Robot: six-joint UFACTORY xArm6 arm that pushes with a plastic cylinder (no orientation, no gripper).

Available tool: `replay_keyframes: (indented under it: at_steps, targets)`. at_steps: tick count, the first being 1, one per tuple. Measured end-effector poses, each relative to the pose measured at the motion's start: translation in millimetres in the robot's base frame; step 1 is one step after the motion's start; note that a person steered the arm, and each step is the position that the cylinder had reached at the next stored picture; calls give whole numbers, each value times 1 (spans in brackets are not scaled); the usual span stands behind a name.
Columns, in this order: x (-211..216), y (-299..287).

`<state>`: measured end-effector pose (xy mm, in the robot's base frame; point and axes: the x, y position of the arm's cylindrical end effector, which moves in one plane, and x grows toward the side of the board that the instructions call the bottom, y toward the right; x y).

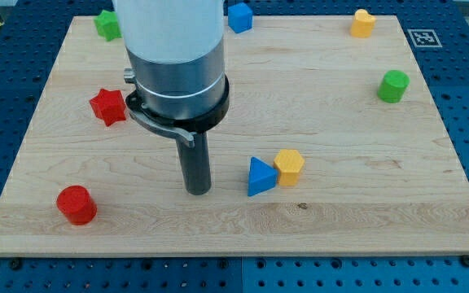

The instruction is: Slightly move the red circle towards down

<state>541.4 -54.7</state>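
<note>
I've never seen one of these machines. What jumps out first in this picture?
The big white and grey arm dominates the view's top centre, ending in a dark rod whose tip rests mid-board. Just right of my tip, a blue triangle touches a yellow hexagon. The red circle sits alone at lower left.

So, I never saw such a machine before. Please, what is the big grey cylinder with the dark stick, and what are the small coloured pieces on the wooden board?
The cylinder is a robot arm's end. The stick is a pushing rod; my tip slides blocks and holds nothing. One camera looks down at the wooden board. My tip stands right of the red circle, left of the blue triangle, which touches a yellow hexagon. Also there: red star, green cylinder, yellow block, blue block, green block.
</note>
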Motion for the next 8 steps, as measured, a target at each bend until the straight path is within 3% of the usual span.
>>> replay_keyframes:
  at_steps: [1,3,4,5,8]
  targets:
    - [-34,-22]
    - [-46,-120]
    - [-29,-157]
    - [-28,-158]
    - [38,-158]
